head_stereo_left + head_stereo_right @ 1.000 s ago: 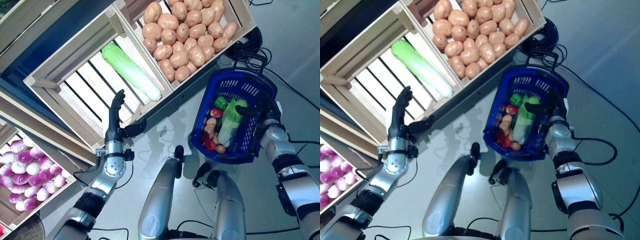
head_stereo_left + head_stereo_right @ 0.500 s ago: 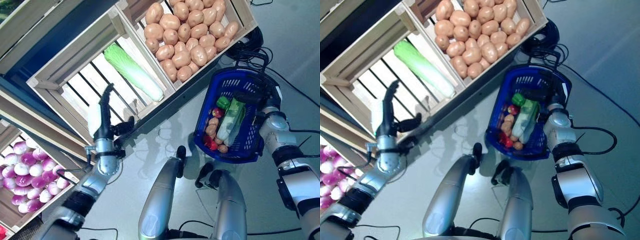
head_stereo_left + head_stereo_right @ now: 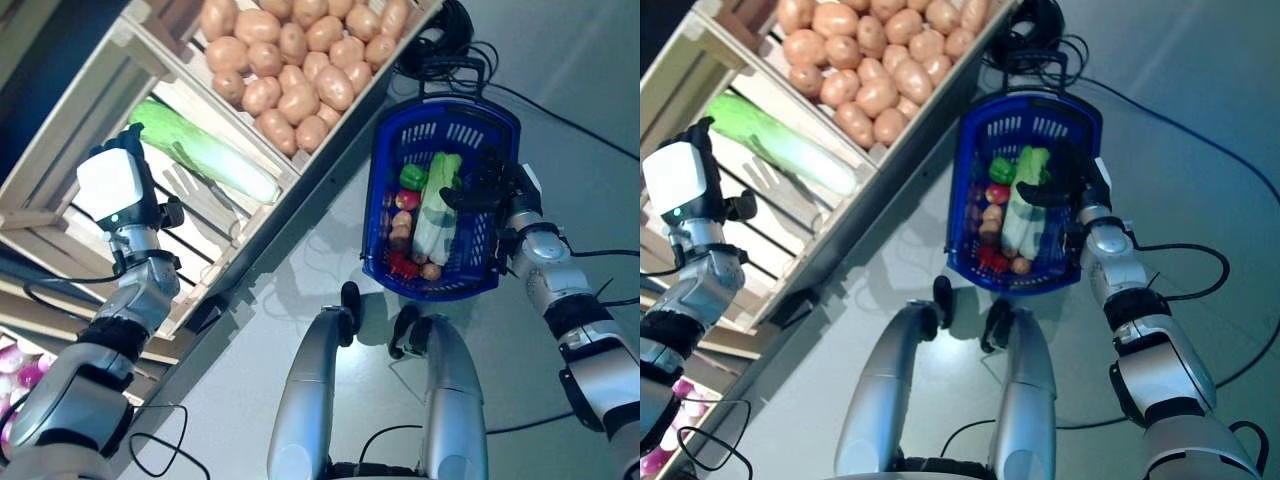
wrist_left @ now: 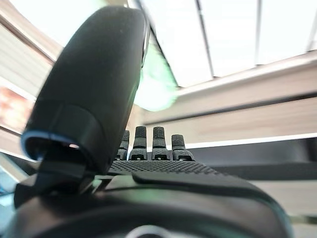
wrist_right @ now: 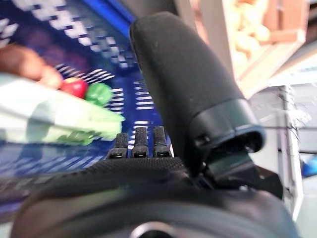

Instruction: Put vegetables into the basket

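The blue basket [image 3: 450, 112] stands on the floor by the wooden stand. In it lie a long pale green cabbage [image 3: 435, 205], a green pepper [image 3: 412, 177], a red tomato [image 3: 407, 200] and small brown and red vegetables. My right hand [image 3: 482, 190] is at the basket's right rim with straight fingers reaching over the inside; it is open. My left hand [image 3: 118, 188] is raised in a slatted crate, next to the end of a long green cabbage [image 3: 215, 155]. In the left wrist view its fingers [image 4: 148, 141] are straight and empty, with the cabbage [image 4: 156, 84] just past them.
The wooden stand's crates slope along the left; a divider wall [image 3: 200, 92] stands beside the green cabbage. A coil of black cables [image 3: 445, 40] lies on the floor behind the basket. Grey floor spreads to the right.
The camera has shifted. My left hand has moved from the crate's front edge into the crate, closer to the green cabbage. My right hand stays at the basket's rim.
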You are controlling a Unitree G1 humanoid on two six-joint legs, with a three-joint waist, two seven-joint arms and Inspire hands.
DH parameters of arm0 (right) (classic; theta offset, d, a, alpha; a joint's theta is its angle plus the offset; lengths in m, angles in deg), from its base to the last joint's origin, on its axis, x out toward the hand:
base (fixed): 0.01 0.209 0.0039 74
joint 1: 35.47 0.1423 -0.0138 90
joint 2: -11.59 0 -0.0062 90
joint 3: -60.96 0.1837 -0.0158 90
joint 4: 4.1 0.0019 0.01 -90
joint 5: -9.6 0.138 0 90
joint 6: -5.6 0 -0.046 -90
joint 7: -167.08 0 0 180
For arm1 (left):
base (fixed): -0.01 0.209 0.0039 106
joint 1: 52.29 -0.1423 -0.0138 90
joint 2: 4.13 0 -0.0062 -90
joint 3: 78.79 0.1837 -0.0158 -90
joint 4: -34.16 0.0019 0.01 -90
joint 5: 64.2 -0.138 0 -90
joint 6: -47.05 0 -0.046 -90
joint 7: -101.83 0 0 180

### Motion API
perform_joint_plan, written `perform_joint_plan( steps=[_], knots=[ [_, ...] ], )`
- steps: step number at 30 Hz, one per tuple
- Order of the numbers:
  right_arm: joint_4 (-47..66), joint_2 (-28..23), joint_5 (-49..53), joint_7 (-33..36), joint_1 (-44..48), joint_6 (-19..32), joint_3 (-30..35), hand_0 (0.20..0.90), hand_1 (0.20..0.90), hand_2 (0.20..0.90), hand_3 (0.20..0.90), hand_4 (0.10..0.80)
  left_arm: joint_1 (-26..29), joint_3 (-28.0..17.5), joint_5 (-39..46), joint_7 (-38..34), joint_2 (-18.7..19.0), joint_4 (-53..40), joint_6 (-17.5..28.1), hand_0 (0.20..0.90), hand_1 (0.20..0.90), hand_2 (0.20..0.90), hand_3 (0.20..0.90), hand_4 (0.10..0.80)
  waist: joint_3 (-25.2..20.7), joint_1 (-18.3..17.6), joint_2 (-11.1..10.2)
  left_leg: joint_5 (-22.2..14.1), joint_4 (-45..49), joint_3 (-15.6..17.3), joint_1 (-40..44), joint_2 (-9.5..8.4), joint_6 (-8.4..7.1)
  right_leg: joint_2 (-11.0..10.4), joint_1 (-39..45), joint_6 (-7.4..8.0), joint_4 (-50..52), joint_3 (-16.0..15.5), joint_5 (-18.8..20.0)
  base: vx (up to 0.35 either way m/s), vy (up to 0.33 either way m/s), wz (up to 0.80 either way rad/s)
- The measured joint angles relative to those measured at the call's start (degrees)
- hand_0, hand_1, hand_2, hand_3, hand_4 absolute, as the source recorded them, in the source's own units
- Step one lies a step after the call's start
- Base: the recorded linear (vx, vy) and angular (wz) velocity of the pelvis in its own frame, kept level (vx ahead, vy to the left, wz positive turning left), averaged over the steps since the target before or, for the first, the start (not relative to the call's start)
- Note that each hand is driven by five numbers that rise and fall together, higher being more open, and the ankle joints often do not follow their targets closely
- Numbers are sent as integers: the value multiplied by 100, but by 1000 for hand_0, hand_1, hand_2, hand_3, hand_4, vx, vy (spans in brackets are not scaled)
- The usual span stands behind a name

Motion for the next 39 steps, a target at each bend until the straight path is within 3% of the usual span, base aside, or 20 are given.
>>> perform_joint_plan(
  steps=[14,26,32,39],
  knots=[
    [72,-487,0,-336,76,122,-316,900,900,900,900,800,773,682,-552,380,-3,683,-18,900,900,900,900,800,0,-83,-4,54,-5,-1,-675,-12,-23,3,-715,-20,60,31,10,-5,44,1],
    [-151,-492,6,-442,428,146,-365,900,900,900,900,800,1439,927,-890,514,-3,875,-122,900,900,900,900,800,-2,-94,-10,98,4,-51,-1094,-56,-23,-71,-1087,-18,93,-57,21,-16,31,5],
    [-274,-585,19,-456,649,217,-427,900,900,900,900,800,1907,1403,-1271,474,16,1082,-247,900,900,900,900,800,-2,-75,-11,130,-17,-78,-1292,-92,-7,-102,-1270,-19,94,-85,20,-6,32,4],
    [-313,-627,20,-457,999,254,-589,900,900,900,900,800,2454,2001,-2281,977,179,1141,-467,900,900,900,900,800,-3,-102,-15,210,-100,-120,-1554,-175,13,-177,-1524,8,89,-124,38,-16,23,8]
  ],
)
